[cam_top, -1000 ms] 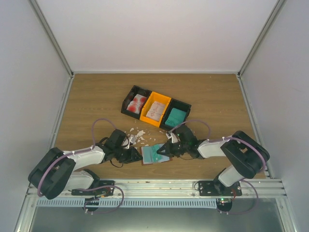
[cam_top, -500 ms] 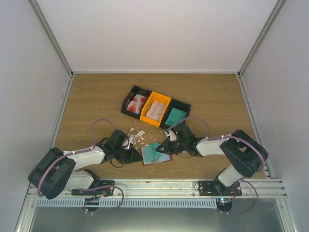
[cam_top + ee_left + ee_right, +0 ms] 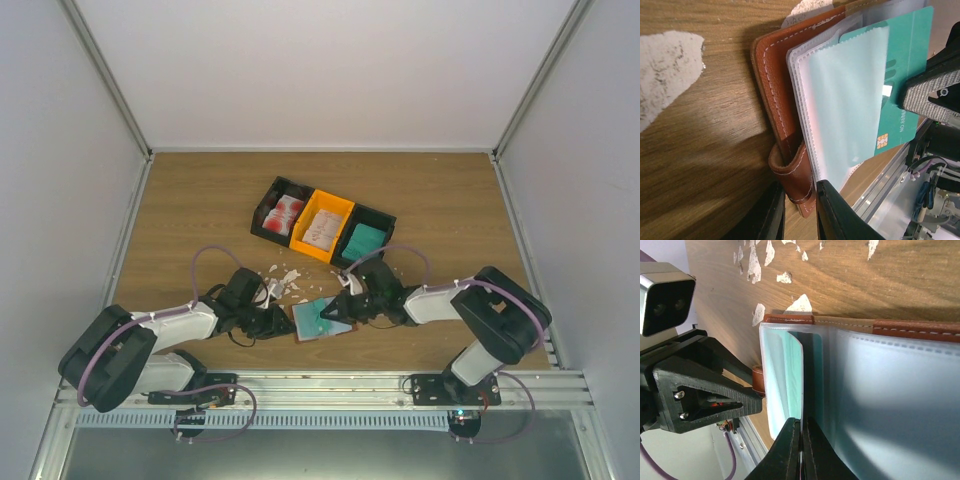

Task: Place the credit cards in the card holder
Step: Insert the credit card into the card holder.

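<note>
The card holder (image 3: 308, 328), a brown leather wallet with clear sleeves, lies open on the table between my arms. My left gripper (image 3: 284, 322) is shut on its leather strap tab (image 3: 796, 175) at the wallet's left edge. My right gripper (image 3: 338, 312) is shut on a teal credit card (image 3: 905, 55), which sits partly inside a clear sleeve with its chip end sticking out. In the right wrist view the card (image 3: 787, 375) runs edge-on from my shut right gripper (image 3: 801, 424) into the sleeve of the holder (image 3: 915, 330). My left gripper (image 3: 799, 190) pins the strap.
Three joined trays stand behind: a black one (image 3: 270, 207) with red-blotched cards, an orange one (image 3: 334, 206) with pale cards, a black one (image 3: 384, 222) with teal cards. White scraps (image 3: 283, 278) lie between trays and wallet. The metal rail (image 3: 320, 385) runs along the near edge.
My right gripper has moved left with the teal card, sliding it further into the wallet's sleeve. My left gripper has stayed in place on the strap.
</note>
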`<state>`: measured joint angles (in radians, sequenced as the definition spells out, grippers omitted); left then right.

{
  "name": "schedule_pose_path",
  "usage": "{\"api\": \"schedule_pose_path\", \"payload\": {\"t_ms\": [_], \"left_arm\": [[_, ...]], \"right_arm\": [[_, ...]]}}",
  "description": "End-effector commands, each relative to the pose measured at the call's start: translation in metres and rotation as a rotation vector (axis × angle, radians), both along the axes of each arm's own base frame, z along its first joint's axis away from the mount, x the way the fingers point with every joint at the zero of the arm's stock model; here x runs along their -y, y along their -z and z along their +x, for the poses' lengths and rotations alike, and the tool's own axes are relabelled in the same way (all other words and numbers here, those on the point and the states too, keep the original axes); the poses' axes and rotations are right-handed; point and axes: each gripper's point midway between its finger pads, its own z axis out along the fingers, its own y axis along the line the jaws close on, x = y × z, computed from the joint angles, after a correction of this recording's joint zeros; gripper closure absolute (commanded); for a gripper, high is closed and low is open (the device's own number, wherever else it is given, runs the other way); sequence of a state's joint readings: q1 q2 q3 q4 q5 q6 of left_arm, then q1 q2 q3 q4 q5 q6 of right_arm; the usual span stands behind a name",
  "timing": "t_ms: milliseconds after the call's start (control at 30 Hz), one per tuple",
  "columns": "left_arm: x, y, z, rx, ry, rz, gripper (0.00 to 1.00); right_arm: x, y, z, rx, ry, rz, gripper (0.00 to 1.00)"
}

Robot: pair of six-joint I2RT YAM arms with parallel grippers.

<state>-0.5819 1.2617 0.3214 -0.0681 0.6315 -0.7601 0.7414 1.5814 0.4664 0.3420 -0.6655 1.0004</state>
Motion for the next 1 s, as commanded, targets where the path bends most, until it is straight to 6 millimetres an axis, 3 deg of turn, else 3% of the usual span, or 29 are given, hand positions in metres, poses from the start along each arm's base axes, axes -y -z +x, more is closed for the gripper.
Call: {"api": "schedule_pose_path", "payload": {"t_ms": [0,167,400,600,867,967], "left_arm": [[0.008,-0.008,0.004,0.019,0.012,-0.034,0.79],[0.008,-0.005,0.003,0.010,0.015,-0.028,0.79],[0.009,-0.009,0.004,0.019,0.019,-0.034,0.78],[0.011,-0.009,0.005,0.019,0.025,-0.031,0.78],[0.013,-0.011,0.007,0.029,0.036,-0.034,0.78],[0.013,-0.012,0.008,0.032,0.034,-0.023,0.78]], "right_arm": [[0.001,0.016,-0.013,-0.044,-0.037,-0.035,0.95],[-0.001,0.018,-0.008,-0.007,-0.041,-0.085,0.86],[-0.004,0.010,-0.007,0.086,-0.039,-0.188,0.64],[-0.010,0.019,-0.015,0.103,-0.088,-0.281,0.62],[-0.022,0.012,-0.016,0.151,-0.133,-0.333,0.60],[-0.016,0.010,-0.011,0.173,-0.113,-0.379,0.55]]}}
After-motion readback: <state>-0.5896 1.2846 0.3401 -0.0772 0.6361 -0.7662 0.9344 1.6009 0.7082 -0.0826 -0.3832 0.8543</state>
